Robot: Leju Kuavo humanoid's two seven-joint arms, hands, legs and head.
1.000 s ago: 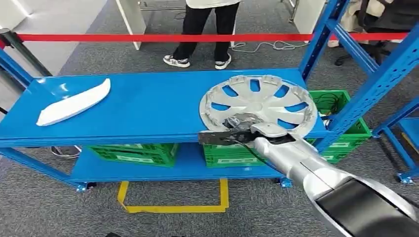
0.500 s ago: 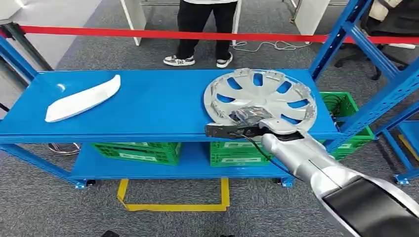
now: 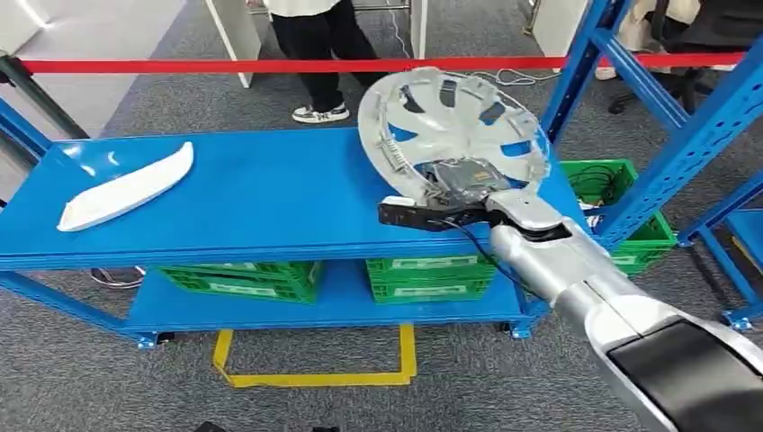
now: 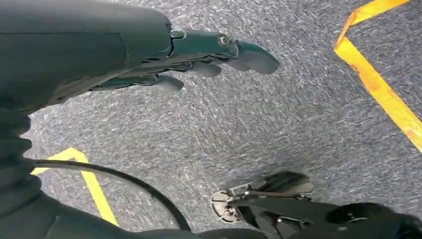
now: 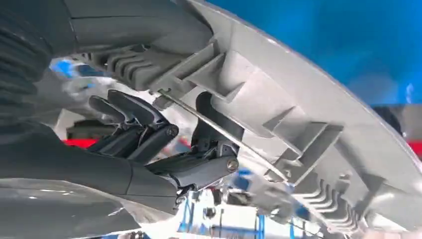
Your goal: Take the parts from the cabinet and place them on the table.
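Note:
A silver wheel cover (image 3: 450, 112) is off the blue shelf (image 3: 270, 202), tilted up on edge with its ribbed back toward me. My right hand (image 3: 461, 184) grips it at its near rim. In the right wrist view the dark fingers (image 5: 144, 132) hook into the wheel cover's (image 5: 308, 104) ribbed inner side. A white curved part (image 3: 126, 189) lies flat at the shelf's left end, far from that hand. My left hand (image 4: 199, 55) hangs by my side over grey carpet, fingers stretched out and holding nothing.
Green crates (image 3: 252, 277) sit on the lower shelf, another one (image 3: 630, 211) at the right. Blue rack uprights (image 3: 693, 126) rise on the right. A red barrier tape (image 3: 225, 65) runs behind the shelf, with a person (image 3: 315, 45) standing beyond it. Yellow floor tape (image 3: 315, 376) marks the carpet.
The wheel cover, which lay flat on the shelf, has been lifted and tipped upright by my right hand. The person behind the tape has stepped to the left.

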